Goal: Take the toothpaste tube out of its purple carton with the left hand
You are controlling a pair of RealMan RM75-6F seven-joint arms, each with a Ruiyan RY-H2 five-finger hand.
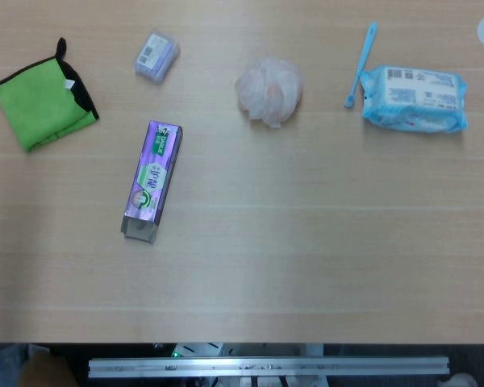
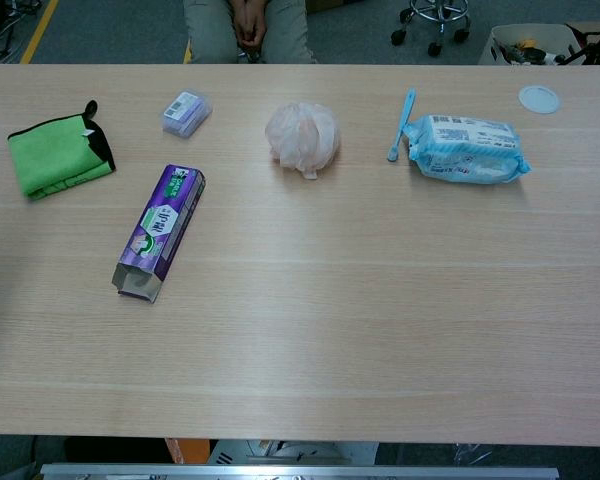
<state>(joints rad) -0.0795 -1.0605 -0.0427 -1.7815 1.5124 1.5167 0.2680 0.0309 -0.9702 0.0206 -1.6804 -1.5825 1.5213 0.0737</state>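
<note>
The purple toothpaste carton (image 1: pixel 151 179) lies flat on the left half of the wooden table (image 1: pixel 306 258), its long axis running near to far. Its near end flap is open (image 1: pixel 139 230). In the chest view the same carton (image 2: pixel 160 230) shows its open end (image 2: pixel 137 284) toward the table's front. The tube inside cannot be made out. The tip of the left hand shows at the head view's left edge.
A folded green cloth (image 1: pixel 42 101) lies far left. A small purple pack (image 1: pixel 156 56) sits beyond the carton. A pink bath pouf (image 1: pixel 269 89), a blue toothbrush (image 1: pixel 360 64) and a blue wipes pack (image 1: pixel 415 98) lie further right. A person sits beyond the far edge (image 2: pixel 246 25).
</note>
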